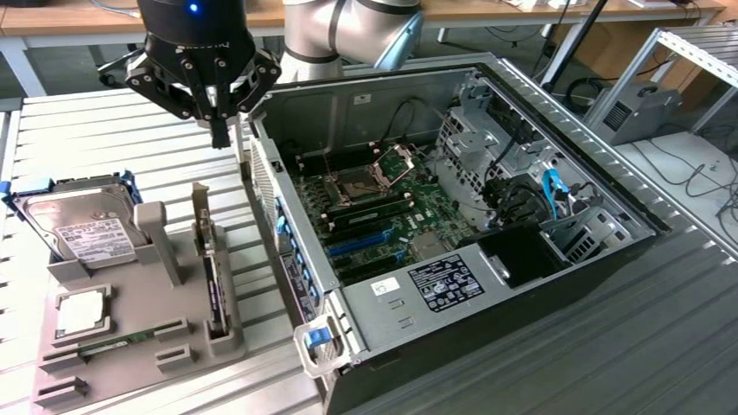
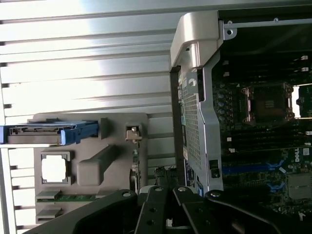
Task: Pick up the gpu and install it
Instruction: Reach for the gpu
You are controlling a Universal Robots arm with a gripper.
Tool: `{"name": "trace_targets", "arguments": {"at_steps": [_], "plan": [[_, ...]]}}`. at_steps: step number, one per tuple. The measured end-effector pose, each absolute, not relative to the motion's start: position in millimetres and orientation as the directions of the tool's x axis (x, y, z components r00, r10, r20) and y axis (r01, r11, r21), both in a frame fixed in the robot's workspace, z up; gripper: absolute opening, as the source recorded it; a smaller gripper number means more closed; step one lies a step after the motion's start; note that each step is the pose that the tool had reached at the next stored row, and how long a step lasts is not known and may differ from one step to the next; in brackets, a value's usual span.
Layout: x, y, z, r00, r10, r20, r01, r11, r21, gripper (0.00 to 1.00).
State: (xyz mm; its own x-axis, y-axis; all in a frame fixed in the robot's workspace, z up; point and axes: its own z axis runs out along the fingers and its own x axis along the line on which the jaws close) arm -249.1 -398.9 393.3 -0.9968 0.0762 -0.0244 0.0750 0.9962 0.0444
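1. gpu (image 1: 211, 259) stands on its long edge in a slot of the grey holder (image 1: 133, 376), at the lower left of the exterior view. It is just beside the open computer case (image 1: 576, 147) and not yet lifted.
2. A hard drive (image 1: 75, 226) sits upright in the same holder, nearer the left edge of the frame. Inside the case the motherboard (image 1: 381, 216) lies bare, and its blue slots look unoccupied.
3. As I judge it, the step in hand is the approach before the pick.
4. The end effector (image 1: 219, 137) hangs at the upper left, above the far end of the card and clear of it, touching nothing.
5. Its fingers look pressed together and empty.
6. Taking so thin a card calls for parting them, lining them up across its flat faces and coming straight down, since the case wall is close by.
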Motion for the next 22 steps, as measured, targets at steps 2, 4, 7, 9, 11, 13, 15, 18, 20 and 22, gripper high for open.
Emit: {"name": "trace_targets", "arguments": {"at_steps": [2, 4, 7, 9, 11, 13, 15, 18, 20, 22], "plan": [[-249.3, -398.9, 393.3, -0.997, 0.076, -0.024, 0.075, 0.996, 0.044, 0.11], [-249.3, -398.9, 393.3, -0.997, 0.076, -0.024, 0.075, 0.996, 0.044, 0.11], [-249.3, -398.9, 393.3, -0.997, 0.076, -0.024, 0.075, 0.996, 0.044, 0.11], [-249.4, -399.1, 393.3, -0.997, 0.076, -0.024, 0.075, 0.996, 0.044, 0.11], [-249.5, -400.0, 393.3, -0.997, 0.076, -0.024, 0.075, 0.996, 0.044, 0.11], [-249.6, -401.5, 393.3, -0.997, 0.076, -0.024, 0.075, 0.996, 0.044, 0.11], [-249.8, -403.6, 393.3, -0.997, 0.076, -0.024, 0.075, 0.996, 0.044, 0.11], [-250.2, -405.7, 393.3, -0.997, 0.076, -0.024, 0.075, 0.996, 0.044, 0.11], [-250.3, -406.8, 393.3, -0.997, 0.076, -0.024, 0.075, 0.996, 0.044, 0.11], [-250.5, -407.7, 393.3, -0.997, 0.076, -0.024, 0.075, 0.996, 0.044, 0.11]]}}
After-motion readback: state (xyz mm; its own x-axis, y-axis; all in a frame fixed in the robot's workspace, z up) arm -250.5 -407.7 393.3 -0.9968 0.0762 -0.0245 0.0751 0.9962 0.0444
